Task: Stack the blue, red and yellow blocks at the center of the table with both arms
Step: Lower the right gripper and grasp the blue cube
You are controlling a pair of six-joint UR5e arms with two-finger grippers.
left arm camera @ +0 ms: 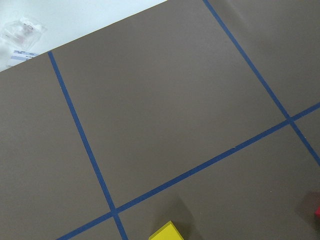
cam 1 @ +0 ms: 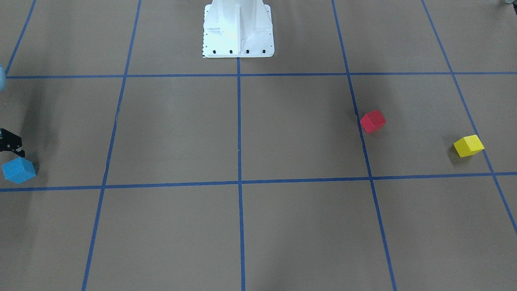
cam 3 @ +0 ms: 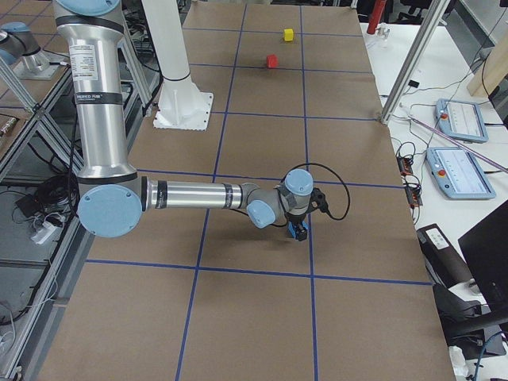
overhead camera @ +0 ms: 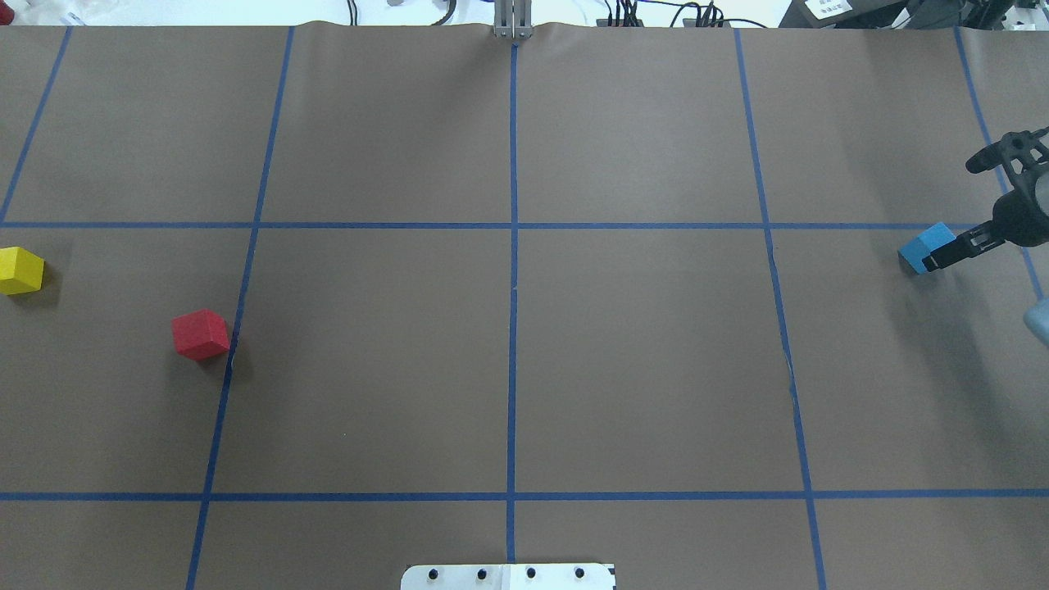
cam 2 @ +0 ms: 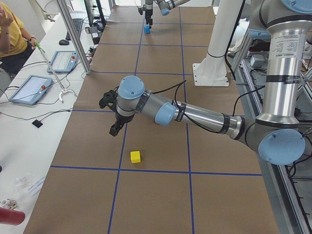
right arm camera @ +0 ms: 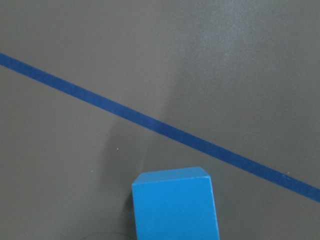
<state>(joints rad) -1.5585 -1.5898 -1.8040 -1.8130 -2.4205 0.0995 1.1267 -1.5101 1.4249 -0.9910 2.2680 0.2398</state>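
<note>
Two grippers are out at opposite ends of the tabletop, and neither shows me its jaws plainly. The right gripper is down at the blue block, with a black finger lying against the block's side. It is open and has not clamped on the block, and the block looks to be sitting on the brown surface, near a tape line. I'd judge this arm goes for the blue because it is the only block on its side, far out by the edge. The left gripper hangs above the tabletop pointing down, near the yellow block but not over it. From where it shows I cannot tell whether it is wide or narrow, and its wrist camera catches only a corner of yellow at the bottom. The red block sits apart from the yellow, nearer the middle and just beside a tape line, so both likely fall to the left arm. No block stands at the centre crossing in front of the white pedestal, so nothing is stacked and all three have to travel inward
</note>
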